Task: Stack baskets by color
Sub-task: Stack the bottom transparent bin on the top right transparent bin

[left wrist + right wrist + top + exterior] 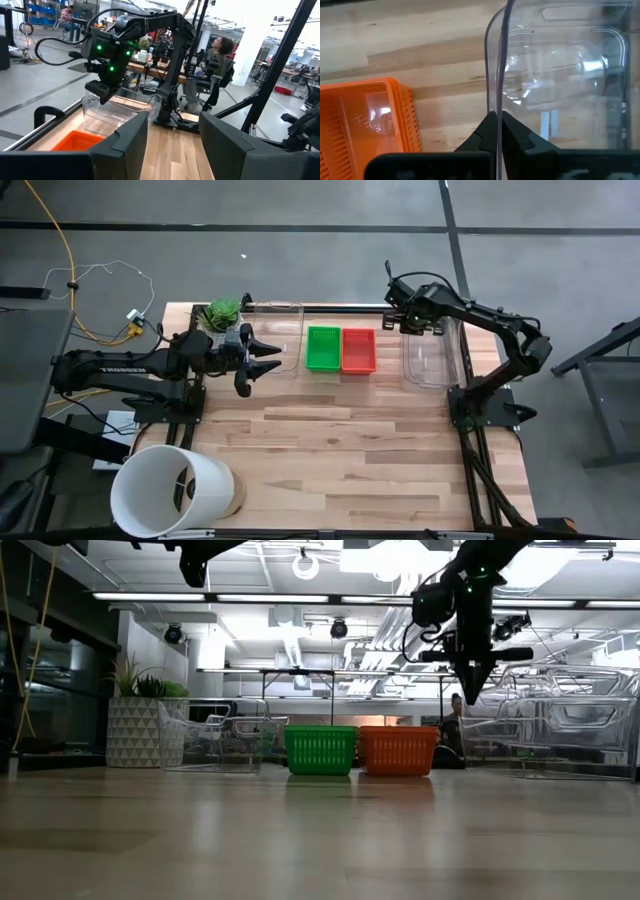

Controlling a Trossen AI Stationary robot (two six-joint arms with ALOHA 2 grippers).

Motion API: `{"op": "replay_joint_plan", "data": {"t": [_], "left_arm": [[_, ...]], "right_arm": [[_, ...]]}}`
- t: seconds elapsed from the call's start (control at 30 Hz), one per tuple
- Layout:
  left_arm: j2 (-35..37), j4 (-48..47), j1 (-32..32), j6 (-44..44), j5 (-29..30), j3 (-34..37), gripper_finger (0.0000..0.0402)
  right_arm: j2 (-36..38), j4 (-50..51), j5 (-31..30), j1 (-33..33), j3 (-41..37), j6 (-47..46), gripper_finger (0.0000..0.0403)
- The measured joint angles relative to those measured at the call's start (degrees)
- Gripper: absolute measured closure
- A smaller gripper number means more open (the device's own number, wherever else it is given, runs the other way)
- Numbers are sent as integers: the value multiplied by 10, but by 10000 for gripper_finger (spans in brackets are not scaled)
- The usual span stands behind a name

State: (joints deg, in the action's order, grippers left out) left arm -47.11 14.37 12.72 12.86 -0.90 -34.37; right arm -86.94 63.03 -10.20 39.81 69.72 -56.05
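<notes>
A green basket (323, 348) and a red basket (358, 350) stand side by side on their bottoms at the far middle of the table, touching nothing else. The low view shows both, green (320, 750) and red (398, 750). My right gripper (404, 323) points down, shut at the left wall of a clear plastic bin (432, 352), just right of the red basket (365, 120). My left gripper (262, 362) hangs level above the table left of the green basket, open (172, 125), with nothing between its fingers. My right gripper comes from above, pointing down, and its shut fingertips (485, 127) close on the top rim of the clear bin's left wall (498, 100), which runs straight in between them. The wall stands upright. Whether the bin is lifted off the table I cannot tell.
A second clear bin (277, 335) stands left of the green basket, a potted plant (222, 310) at the far left corner. A large white bucket (170, 490) lies at the near left edge. Bare wood fills the near half of the table (350, 470). People sit beyond the table (220, 55).
</notes>
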Motion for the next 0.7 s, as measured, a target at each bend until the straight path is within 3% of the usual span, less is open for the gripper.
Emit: {"op": "replay_joint_plan", "data": {"t": [0.57,0.7], "left_arm": [[0,0,0,4,1,0,236],[0,0,0,4,2,0,236]], "right_arm": [[0,-55,10,1,-50,-5,402],[0,-58,10,4,-50,8,377]]}}
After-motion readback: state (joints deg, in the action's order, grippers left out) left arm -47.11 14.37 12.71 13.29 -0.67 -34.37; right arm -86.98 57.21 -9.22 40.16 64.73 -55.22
